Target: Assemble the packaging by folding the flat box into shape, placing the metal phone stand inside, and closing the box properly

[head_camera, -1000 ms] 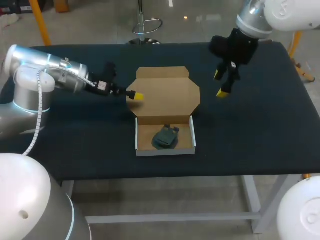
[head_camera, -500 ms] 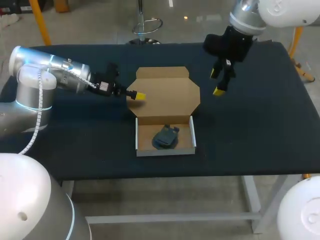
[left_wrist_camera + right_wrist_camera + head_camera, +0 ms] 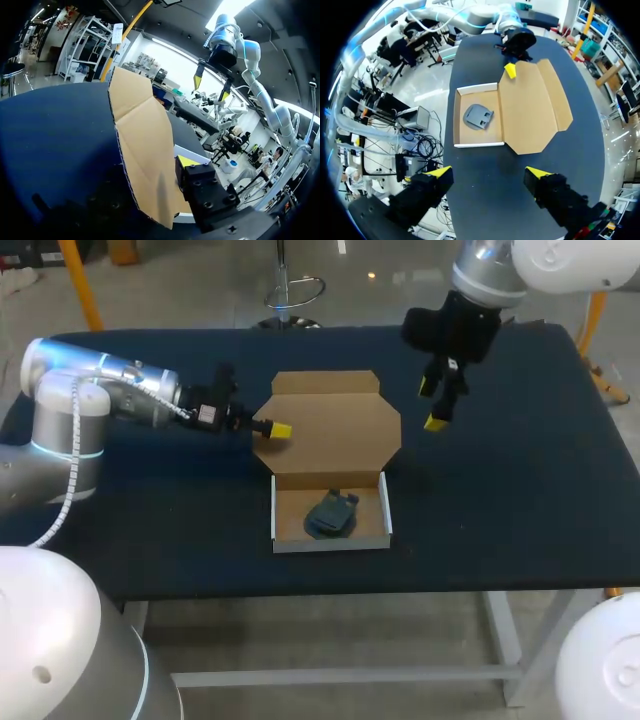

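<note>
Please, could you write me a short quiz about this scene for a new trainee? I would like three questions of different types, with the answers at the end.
1. True or false: the phone stand already lies inside the box tray.
2. Choose one. The lid is: A) shut over the tray; B) open, spread out behind the tray and joined to it; C) cut off and lying apart from the tray.
3. Short answer: which gripper is open and holds nothing?

Key: 1 true. 2 B. 3 the right gripper, raised beyond the lid's far right corner.
</note>
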{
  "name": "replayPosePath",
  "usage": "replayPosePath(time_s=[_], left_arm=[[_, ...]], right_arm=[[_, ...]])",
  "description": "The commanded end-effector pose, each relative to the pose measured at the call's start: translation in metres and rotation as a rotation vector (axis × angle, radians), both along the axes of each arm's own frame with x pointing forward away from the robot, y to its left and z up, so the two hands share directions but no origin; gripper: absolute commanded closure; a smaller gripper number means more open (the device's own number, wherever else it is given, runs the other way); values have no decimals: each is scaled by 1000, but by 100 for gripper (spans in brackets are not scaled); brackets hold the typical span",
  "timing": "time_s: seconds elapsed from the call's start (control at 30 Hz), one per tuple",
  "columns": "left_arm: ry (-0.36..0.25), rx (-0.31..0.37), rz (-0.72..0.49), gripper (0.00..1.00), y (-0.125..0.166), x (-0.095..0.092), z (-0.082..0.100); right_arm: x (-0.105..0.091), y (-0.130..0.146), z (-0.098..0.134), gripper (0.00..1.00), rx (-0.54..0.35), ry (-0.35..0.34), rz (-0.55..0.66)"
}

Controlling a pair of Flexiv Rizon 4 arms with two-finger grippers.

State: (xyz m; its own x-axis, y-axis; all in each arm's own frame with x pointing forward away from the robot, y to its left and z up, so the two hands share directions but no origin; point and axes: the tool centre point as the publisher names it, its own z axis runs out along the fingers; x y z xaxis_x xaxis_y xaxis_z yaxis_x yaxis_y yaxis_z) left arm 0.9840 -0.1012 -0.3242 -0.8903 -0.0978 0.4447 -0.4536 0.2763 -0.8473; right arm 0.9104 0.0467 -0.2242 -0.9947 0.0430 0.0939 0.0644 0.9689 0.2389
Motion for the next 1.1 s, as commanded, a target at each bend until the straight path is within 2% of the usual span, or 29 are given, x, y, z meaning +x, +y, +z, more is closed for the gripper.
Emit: replayPosePath(time_s=[0.03,0.13,0.2,0.33,0.43,0.6,0.97,1.1], left_arm=[[0,-18,-18,60,-1,3,-1],[-8,-23,-25,63,-4,2,1],[-14,-24,-31,68,-6,1,2],[-21,-24,-35,69,-7,0,3],[-26,-28,-36,78,-7,-1,3],[-33,-34,-39,83,-8,-3,4],[-28,-55,-25,81,-2,-3,3],[-28,-61,-22,84,-2,-3,3]], right_arm=[[-1,1,3,0,-11,3,1],[-2,1,4,0,-16,3,1],[-3,1,5,0,-18,3,1],[-4,-1,7,0,-21,0,-2],[-4,-1,7,0,-22,-1,-3],[-5,-1,7,0,-25,-3,-4],[-6,1,7,0,-31,0,-1],[-6,2,7,0,-33,0,1]])
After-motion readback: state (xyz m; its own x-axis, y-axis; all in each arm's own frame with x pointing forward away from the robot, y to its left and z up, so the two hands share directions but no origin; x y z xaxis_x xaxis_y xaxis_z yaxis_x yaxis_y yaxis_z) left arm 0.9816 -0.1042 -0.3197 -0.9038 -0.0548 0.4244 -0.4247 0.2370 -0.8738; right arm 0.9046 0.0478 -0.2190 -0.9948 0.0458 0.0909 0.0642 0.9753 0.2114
